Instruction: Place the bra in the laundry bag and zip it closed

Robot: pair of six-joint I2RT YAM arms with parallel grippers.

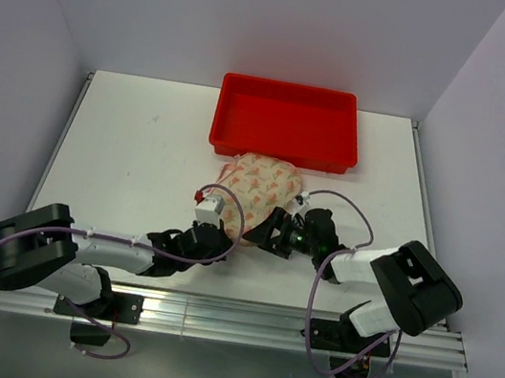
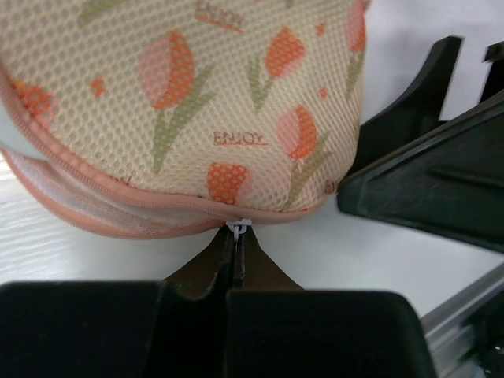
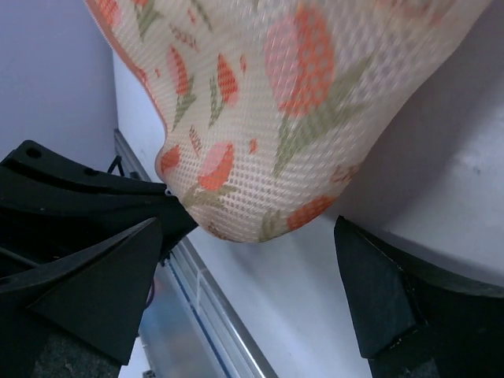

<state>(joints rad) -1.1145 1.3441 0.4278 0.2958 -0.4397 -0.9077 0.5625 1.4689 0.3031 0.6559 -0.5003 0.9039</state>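
Two tools attend the laundry bag (image 1: 261,183) on the bench (image 1: 142,151); my left tool (image 2: 237,234) pinches its zip pull (image 2: 239,226) for closing. My right tool (image 3: 248,236) gapes wide astride its end, I judge to brace.

Left arm (image 1: 116,249) lies low, stretched from its base toward the centre. Left gripper (image 2: 236,240) has its jaws pressed together, pinching a white zip tab (image 2: 239,227) at the tips. Right arm (image 1: 371,265) is folded at the elbow, wrist pointing left. Right gripper (image 3: 244,276) has its fingers (image 3: 102,287) spread wide, gripping nothing.
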